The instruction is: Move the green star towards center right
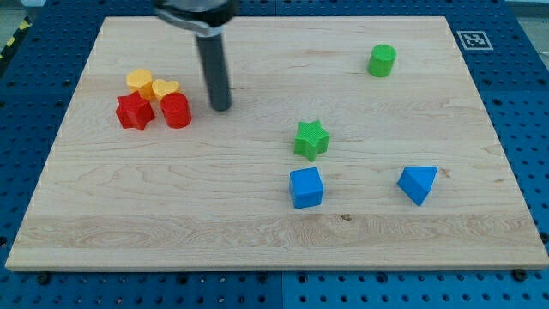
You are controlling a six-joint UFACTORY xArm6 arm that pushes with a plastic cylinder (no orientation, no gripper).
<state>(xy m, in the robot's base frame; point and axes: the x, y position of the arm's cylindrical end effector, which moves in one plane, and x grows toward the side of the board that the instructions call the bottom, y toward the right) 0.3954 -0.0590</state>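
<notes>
The green star (311, 140) lies near the middle of the wooden board, just above the blue cube (306, 188). My tip (220, 107) rests on the board well to the view's left of the star and slightly higher, close to the right of the red cylinder (176, 111). The rod rises from the tip to the view's top edge.
A red star (135, 112), a yellow hexagon (140, 82) and a yellow heart (165, 88) cluster with the red cylinder at the view's left. A green cylinder (382, 61) stands at upper right. A blue triangular block (418, 184) lies at lower right. The board (274, 240) sits on a blue pegboard.
</notes>
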